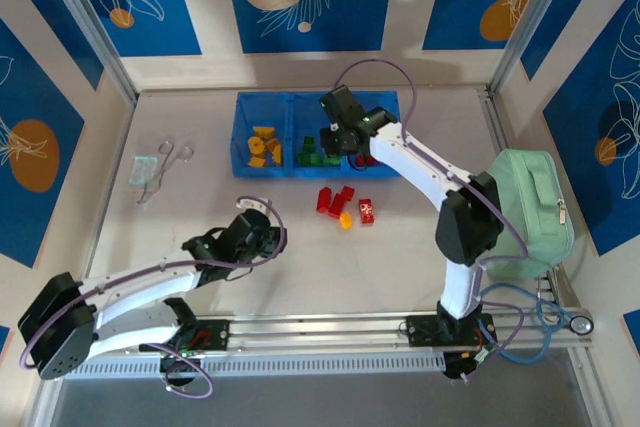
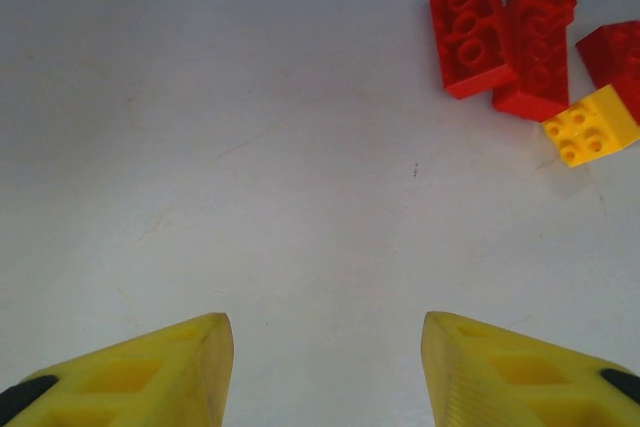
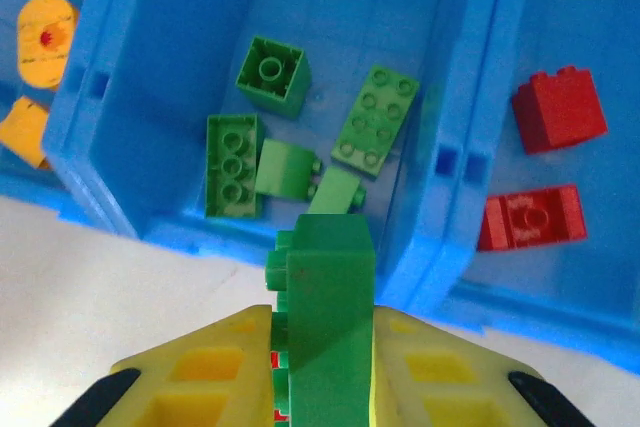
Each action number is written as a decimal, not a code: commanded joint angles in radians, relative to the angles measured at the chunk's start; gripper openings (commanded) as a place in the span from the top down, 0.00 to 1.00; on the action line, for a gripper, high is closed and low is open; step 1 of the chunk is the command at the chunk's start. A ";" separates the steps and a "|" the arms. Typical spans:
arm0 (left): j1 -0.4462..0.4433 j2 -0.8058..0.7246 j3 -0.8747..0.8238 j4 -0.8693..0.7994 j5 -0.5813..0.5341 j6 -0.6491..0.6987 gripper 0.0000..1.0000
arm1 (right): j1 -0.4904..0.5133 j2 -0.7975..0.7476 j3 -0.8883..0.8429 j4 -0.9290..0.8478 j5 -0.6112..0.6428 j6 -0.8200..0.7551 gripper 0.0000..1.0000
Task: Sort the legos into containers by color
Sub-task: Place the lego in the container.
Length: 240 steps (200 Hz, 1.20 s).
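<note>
My right gripper (image 3: 322, 322) is shut on a green lego (image 3: 328, 287) and holds it over the near wall of the blue tray's (image 1: 240, 137) middle container (image 3: 180, 57). Several green legos (image 3: 372, 119) lie in that container. Red legos (image 3: 558, 109) lie in the right container, and yellow-orange pieces (image 3: 45, 35) in the left one. On the table in front of the tray sit three red legos (image 2: 470, 27), a small yellow one (image 2: 592, 125) and another red one (image 1: 367, 211). My left gripper (image 2: 325, 342) is open above bare table, to the lower left of them.
A mint-green zippered pouch (image 1: 530, 212) lies at the table's right edge beside the right arm. A small clear plastic bag (image 1: 155, 167) lies at the left. Metal frame posts stand at the back corners.
</note>
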<state>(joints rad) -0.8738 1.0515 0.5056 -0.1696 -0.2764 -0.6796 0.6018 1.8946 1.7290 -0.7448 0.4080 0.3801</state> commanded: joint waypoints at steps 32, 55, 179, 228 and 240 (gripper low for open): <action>-0.014 -0.082 -0.033 -0.061 -0.043 -0.009 0.47 | -0.055 0.211 0.276 -0.101 -0.052 -0.044 0.54; -0.016 -0.099 -0.030 -0.085 -0.050 -0.011 0.47 | -0.047 0.188 0.271 -0.084 -0.034 -0.035 0.42; -0.018 0.047 0.030 0.014 -0.005 0.024 0.46 | -0.018 -0.250 -0.387 0.125 -0.127 0.045 0.43; -0.023 0.074 0.052 0.018 0.002 0.031 0.46 | 0.018 -0.290 -0.556 0.165 -0.152 0.101 0.44; -0.024 0.076 0.052 0.019 0.002 0.030 0.46 | 0.031 -0.289 -0.582 0.167 -0.146 0.113 0.46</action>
<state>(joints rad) -0.8822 1.1175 0.5316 -0.1627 -0.2882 -0.6712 0.6048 1.6306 1.1873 -0.5991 0.2863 0.4496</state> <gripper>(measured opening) 0.540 0.558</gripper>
